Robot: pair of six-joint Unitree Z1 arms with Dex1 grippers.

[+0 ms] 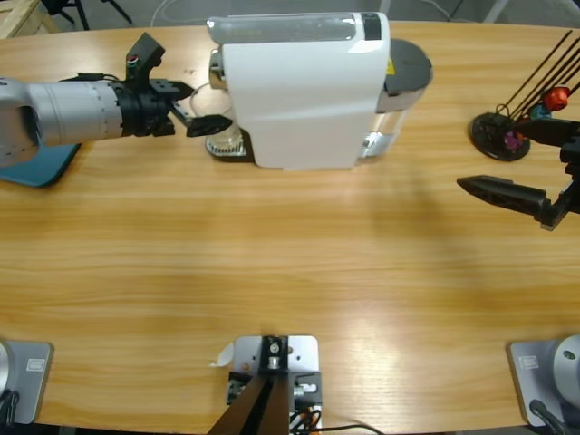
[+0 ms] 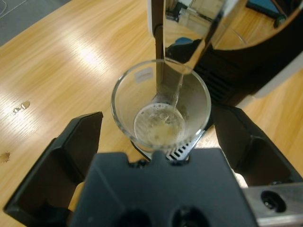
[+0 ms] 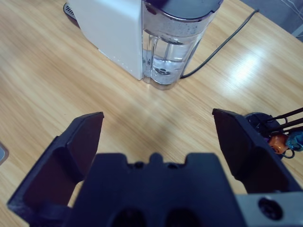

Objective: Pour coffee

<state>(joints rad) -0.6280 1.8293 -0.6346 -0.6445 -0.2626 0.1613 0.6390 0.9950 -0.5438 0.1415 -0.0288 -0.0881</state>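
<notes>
Shallow pale-tan coffee (image 2: pixel 161 128) in upright clear glass (image 2: pixel 124 101).

A long wooden table (image 1: pixel 290 272) is filling nearly every view, its pale grain running lengthwise. Overhead light is glaring off the tabletop in soft white patches beside the coffee machine (image 1: pixel 304 91), which is sitting at the table's far edge. Grey floor (image 2: pixel 28 14) is showing past the table's edge in the left wrist view, and again at a corner (image 3: pixel 284 14) of the right wrist view. A black cable (image 3: pixel 222 42) is trailing from behind the machine toward that edge. A light wooden piece (image 1: pixel 18 18) is showing beyond the table's far left corner.
</notes>
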